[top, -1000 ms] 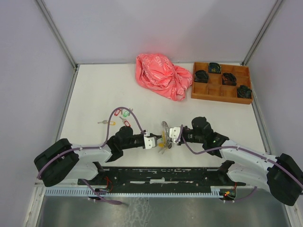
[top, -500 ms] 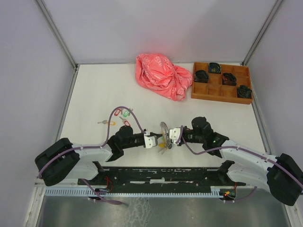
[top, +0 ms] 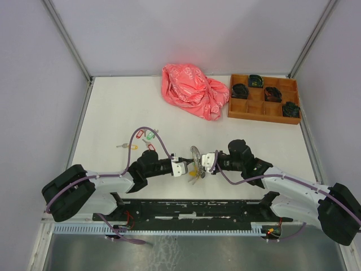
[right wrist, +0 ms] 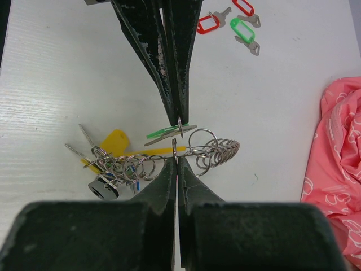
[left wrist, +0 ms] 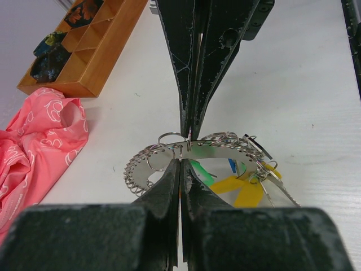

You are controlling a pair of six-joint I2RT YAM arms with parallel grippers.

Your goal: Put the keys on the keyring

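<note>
The keyring (top: 196,153), a loop of small silver rings with a yellow band, hangs between my two grippers above the table's front middle. Keys with yellow, blue and green tags dangle from it (right wrist: 113,141). My left gripper (top: 185,167) is shut on one of the keyring's small rings. My right gripper (top: 205,163) is shut on one of the keyring's rings (right wrist: 175,148). The two sets of fingertips almost meet. Loose keys with red (right wrist: 207,24) and green (right wrist: 243,27) tags lie on the table to the left (top: 149,136).
A crumpled pink bag (top: 192,90) lies at the back middle. A wooden compartment tray (top: 261,107) with black bundles stands at the back right. A purple cable (top: 148,131) loops over the left arm near the loose keys.
The keyring has hardly moved between the grippers. Both grippers stay shut and have hardly moved.
</note>
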